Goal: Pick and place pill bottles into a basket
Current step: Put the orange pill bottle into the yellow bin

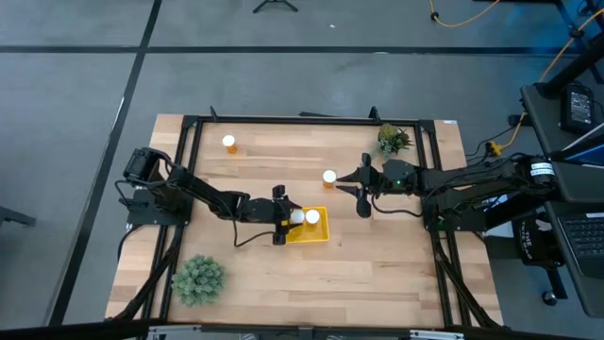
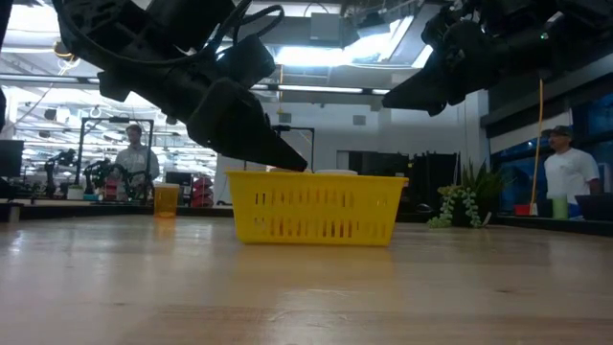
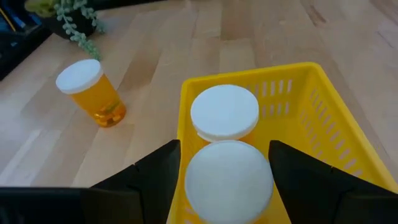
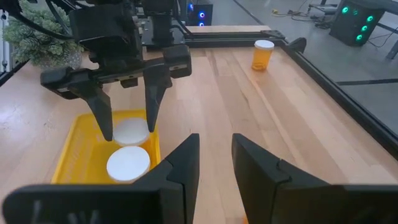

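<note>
My left gripper [image 3: 227,180] stands over the near wall of the small square bright-yellow slotted plastic basket [image 3: 323,106], jaws spread, one finger on each side of the round white cap of an orange translucent pill bottle [image 3: 229,180]. Whether the pads touch that cap I cannot tell; I judge the bottle to be set down or about to be released. Just beyond my fingertips a second white-capped bottle [image 3: 224,112] stands inside the same basket, touching or nearly touching the first.

Outside the basket wall, a third orange bottle [image 3: 90,93] stands on the pale wooden table [image 3: 205,37], near a trailing green plant [image 3: 78,22].

My right gripper [image 4: 214,162] hangs above the table beside the basket, jaws open and empty. The fourth bottle [image 1: 229,144] stands well apart, near the table's far edge.

Risks from this position:
- Lifting my left fingers at a tilt could catch the cap and tip the bottle against its neighbour.
- A finger dragging on the low wall could shift the light basket.
- Both grippers are near each other; a simultaneous approach invites collision.
</note>
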